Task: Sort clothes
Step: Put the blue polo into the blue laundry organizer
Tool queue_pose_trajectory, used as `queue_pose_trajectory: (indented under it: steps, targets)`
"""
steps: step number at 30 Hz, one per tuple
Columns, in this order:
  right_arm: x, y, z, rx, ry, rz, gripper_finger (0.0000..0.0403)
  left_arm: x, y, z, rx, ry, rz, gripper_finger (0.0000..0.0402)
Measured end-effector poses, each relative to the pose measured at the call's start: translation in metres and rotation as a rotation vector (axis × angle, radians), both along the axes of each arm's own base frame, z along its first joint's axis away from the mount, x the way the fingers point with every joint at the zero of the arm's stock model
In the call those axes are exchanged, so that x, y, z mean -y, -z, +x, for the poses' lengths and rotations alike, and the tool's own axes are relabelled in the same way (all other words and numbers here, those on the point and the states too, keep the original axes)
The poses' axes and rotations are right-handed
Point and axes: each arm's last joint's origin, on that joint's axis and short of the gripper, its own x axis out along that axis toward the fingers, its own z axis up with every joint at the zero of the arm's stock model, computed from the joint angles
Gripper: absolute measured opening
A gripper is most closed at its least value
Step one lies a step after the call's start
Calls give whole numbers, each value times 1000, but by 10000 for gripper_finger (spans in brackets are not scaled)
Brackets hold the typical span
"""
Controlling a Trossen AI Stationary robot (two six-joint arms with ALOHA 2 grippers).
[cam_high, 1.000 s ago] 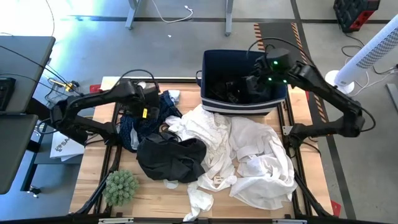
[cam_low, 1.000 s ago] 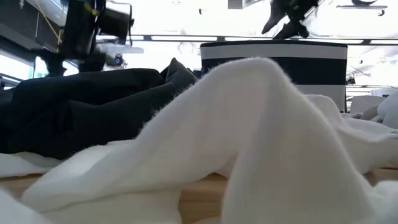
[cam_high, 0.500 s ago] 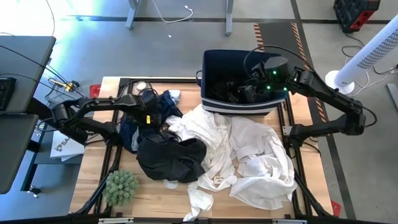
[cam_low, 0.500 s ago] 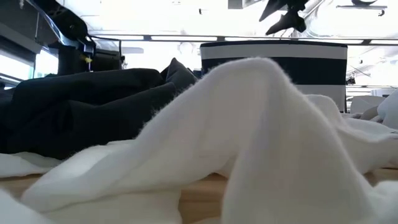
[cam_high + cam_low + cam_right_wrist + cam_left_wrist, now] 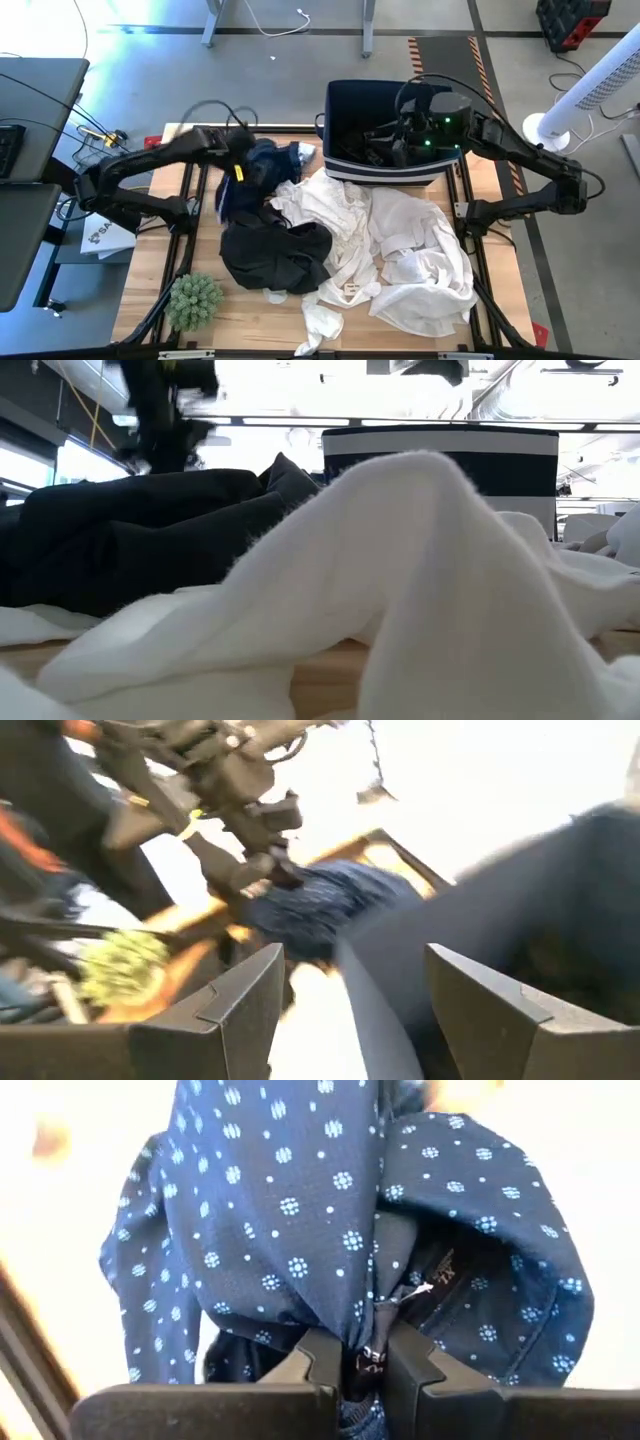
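Observation:
The clothes lie heaped on the wooden table: large white ones (image 5: 400, 240) (image 5: 400, 560), a black one (image 5: 275, 255) (image 5: 130, 530), and a navy blue dotted one (image 5: 265, 170) (image 5: 300, 1210) at the far left. My left gripper (image 5: 240, 165) (image 5: 362, 1365) is shut on the navy one and shows blurred in the low view (image 5: 165, 400). My right gripper (image 5: 385, 150) (image 5: 350, 960) hangs open over the navy bin (image 5: 345, 100), with nothing between its fingers. My left gripper pinches a gathered bunch of the navy garment (image 5: 365, 1342) between its two fingers, several layers, with a small label caught in the bunch. The fingers come from above, slanting down. The cloth bulges and drapes around the fingertips; its lower part (image 5: 228, 200) trails toward the heap.
The navy bin (image 5: 440, 460) stands at the table's far right with dark things inside. A green spiky plant (image 5: 193, 300) sits at the near left corner. A black frame (image 5: 465, 180) runs round the table. A white fan (image 5: 600, 90) stands beyond the right edge.
My left gripper has dipped onto the navy garment, shut on it and risen, turning as it went. The garment is bunched up and drawn toward the table's far side. My right gripper, still open, has swung toward the table's left over the bin.

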Motion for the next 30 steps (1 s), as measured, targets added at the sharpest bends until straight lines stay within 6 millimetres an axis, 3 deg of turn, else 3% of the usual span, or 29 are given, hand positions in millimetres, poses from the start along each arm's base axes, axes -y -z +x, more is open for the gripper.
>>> queue_pose_trajectory:
  steps: [7, 13, 19, 26, 30]
  targets:
    - [-1, -28, 6, 286, -115, -88, 236, 17, -115, 10, 254, 283, 291, 23]
    - [5, -46, 14, 462, -102, -162, 237, 35, -179, 7, 390, 372, 522, 23]
    - [16, -64, 40, 424, -111, -202, 268, 46, -212, 15, 540, 431, 650, 23]
    - [30, -76, 83, 288, -214, -243, 340, 57, -221, 37, 680, 589, 686, 23]
    - [34, -72, 108, 231, -379, -228, 349, 61, -225, 51, 766, 647, 706, 23]
